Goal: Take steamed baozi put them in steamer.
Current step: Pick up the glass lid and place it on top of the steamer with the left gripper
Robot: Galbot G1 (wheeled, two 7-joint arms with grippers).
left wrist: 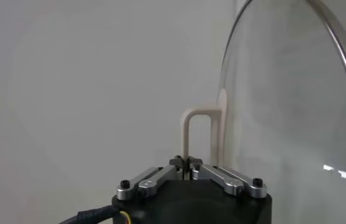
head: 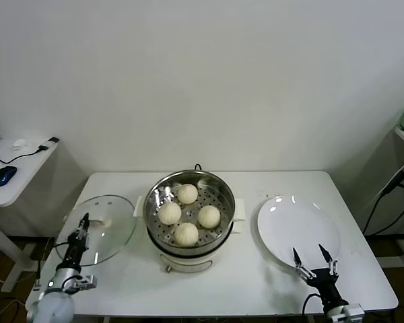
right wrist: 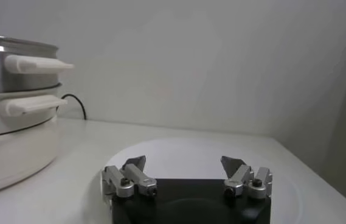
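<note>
All four steamed baozi (head: 186,213) sit on the perforated tray inside the steamer (head: 156,232), mid-worktop (head: 256,282). Loading looks finished. White plate (head: 299,229) to the steamer's right is bare.

Left pincer (head: 85,220) is at the glass lid (head: 108,242), which lies tilted at the worktop's left edge. In the left wrist view the left pincer (left wrist: 187,163) has its tips pinched together right at the foot of the lid's white handle (left wrist: 198,131). It looks closed on the handle, though the contact itself is hard to confirm.

Right pincer (head: 312,258) hovers over the near rim of the plate, jaws spread, holding nothing. The right wrist view shows the same right pincer (right wrist: 186,165), with the steamer (right wrist: 14,122) off to one side.

Key relation: the steamer lies to the right of the lid and the left pincer, close by. The left arm is the one on the lid. Likely next move, if any, is carrying the lid rightward over the steamer. The right arm is idle.
</note>
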